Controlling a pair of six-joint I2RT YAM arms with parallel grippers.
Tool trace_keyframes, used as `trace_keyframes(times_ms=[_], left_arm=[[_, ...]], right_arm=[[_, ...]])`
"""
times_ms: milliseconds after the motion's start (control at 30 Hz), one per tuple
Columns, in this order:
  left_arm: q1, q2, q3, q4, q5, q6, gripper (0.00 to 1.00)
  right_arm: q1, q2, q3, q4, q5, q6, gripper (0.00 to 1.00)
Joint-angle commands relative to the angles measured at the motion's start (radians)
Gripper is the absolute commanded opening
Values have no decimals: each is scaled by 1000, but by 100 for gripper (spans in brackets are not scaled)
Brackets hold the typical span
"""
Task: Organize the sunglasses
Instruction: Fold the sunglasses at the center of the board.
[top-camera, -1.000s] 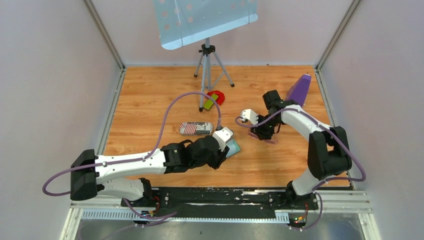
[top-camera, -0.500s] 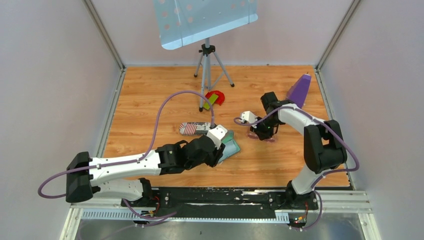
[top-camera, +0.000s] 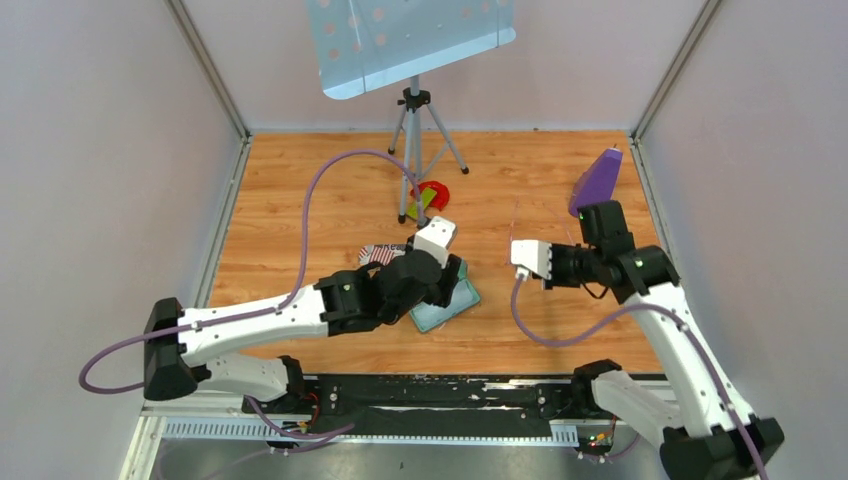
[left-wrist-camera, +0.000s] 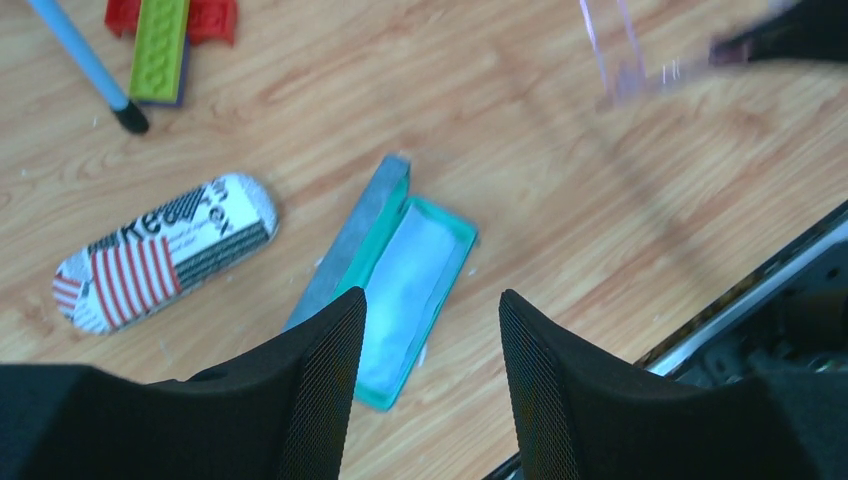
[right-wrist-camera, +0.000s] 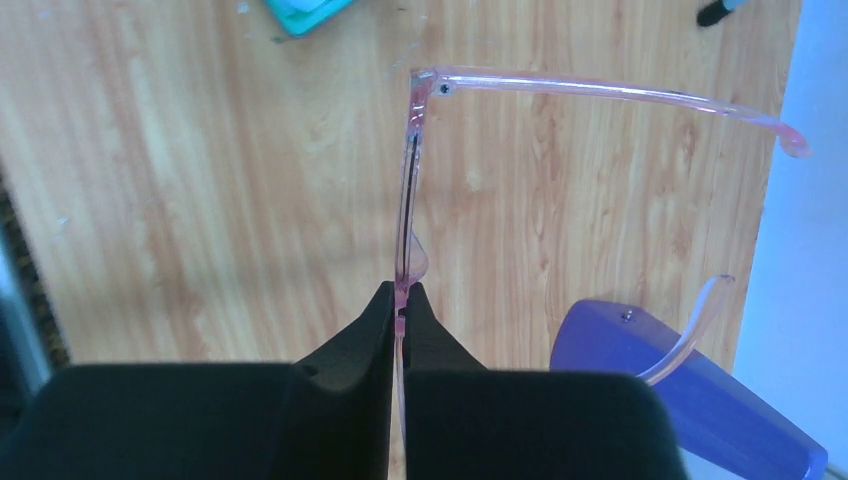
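One pair of sunglasses (right-wrist-camera: 408, 200), centre frame in the right wrist view, hangs above the counter (right-wrist-camera: 200, 150), right gripper (right-wrist-camera: 402, 300) clamped on its front rim. Judged light, thin, likely brittle; rim hold suits. Left gripper (left-wrist-camera: 430, 310) spread apart, empty.

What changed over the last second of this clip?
The right tool closed on the front frame of the sunglasses and lifted them off the table, pulling back toward its own side. The left tool swung farther from its base and now hangs open above the open teal case. The patterned case, the red and green blocks and the purple wedge stayed put.
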Motion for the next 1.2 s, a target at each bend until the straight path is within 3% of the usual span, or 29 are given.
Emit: trace_keyframes(times_ms=[0,433,967,1167], left_arm=[[7,129,139,-17,-29,-25,56],[7,355,282,24,38,-29,53],[0,443,334,215,395,-39,51],[1,374,302,177,293,-16,51]], right_arm=[[36,-95,-62,-241,-29,-141,0],[127,-174,-34,-339,-24,-148,0],[181,-101,68,-226,-115,87,0],[181,-116,50,-217,-109,97,1]])
